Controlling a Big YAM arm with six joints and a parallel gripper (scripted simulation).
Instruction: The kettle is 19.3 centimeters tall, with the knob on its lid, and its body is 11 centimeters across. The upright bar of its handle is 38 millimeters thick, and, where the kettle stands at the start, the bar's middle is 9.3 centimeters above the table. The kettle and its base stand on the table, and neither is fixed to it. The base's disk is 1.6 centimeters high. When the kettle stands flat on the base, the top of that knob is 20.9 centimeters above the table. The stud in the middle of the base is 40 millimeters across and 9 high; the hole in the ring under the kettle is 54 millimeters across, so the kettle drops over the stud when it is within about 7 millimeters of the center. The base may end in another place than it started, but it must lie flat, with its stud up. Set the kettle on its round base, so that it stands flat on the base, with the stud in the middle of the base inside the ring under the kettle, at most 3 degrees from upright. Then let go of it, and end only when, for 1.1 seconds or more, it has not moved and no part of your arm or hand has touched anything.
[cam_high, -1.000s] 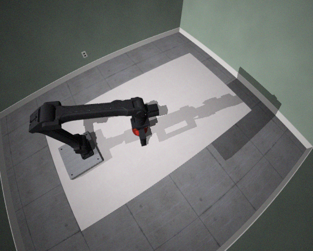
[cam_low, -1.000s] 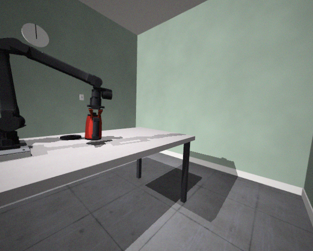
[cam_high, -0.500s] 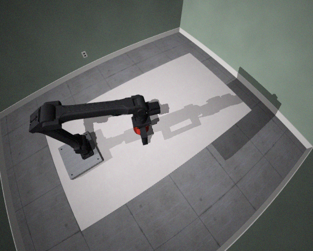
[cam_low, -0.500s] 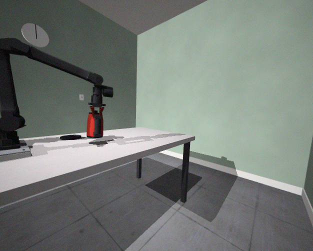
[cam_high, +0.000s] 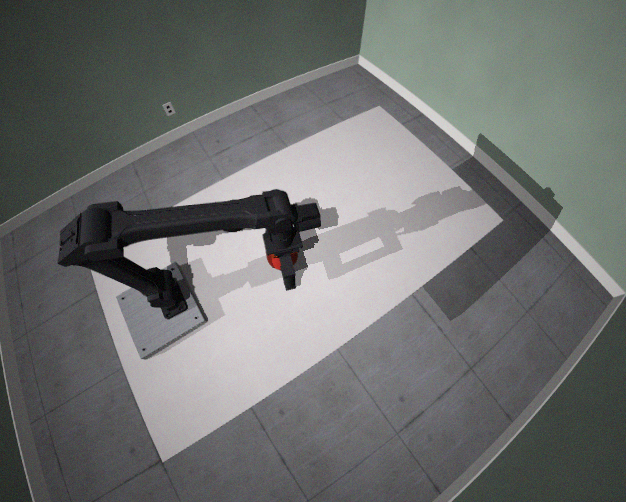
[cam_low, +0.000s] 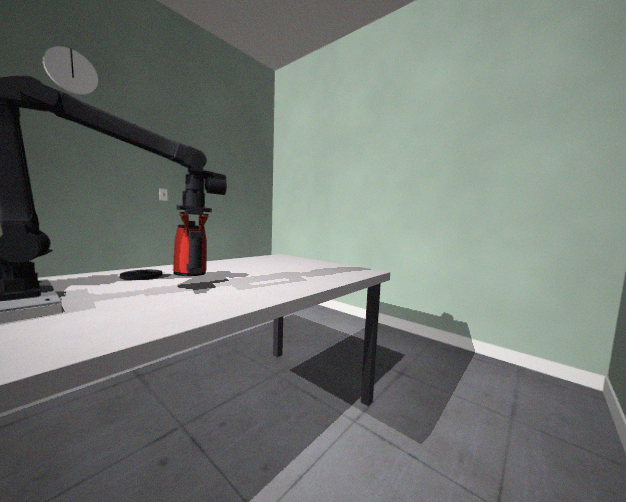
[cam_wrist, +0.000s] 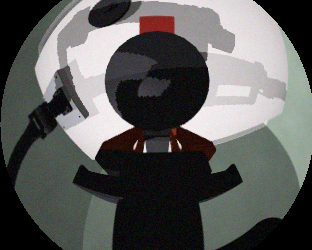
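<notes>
The arm's dark gripper (cam_low: 192, 222) is clamped from above on the top of the upright red kettle with a dark handle (cam_low: 189, 251). The kettle is a little above the white surface (cam_low: 219, 308), just beside the flat black round base (cam_low: 140, 274). Rigid, tall and probably top-heavy, it may swing in so high a grip; the handle's upright bar looks the steadier hold.

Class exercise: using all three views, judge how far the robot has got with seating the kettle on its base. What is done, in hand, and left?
Done: the gripper is shut on the red kettle from above. In hand: the kettle hangs upright just above the table, beside its black base and apart from it. Left: carry it over the base, lower it flat over the stud, open the gripper, withdraw and wait.
</notes>
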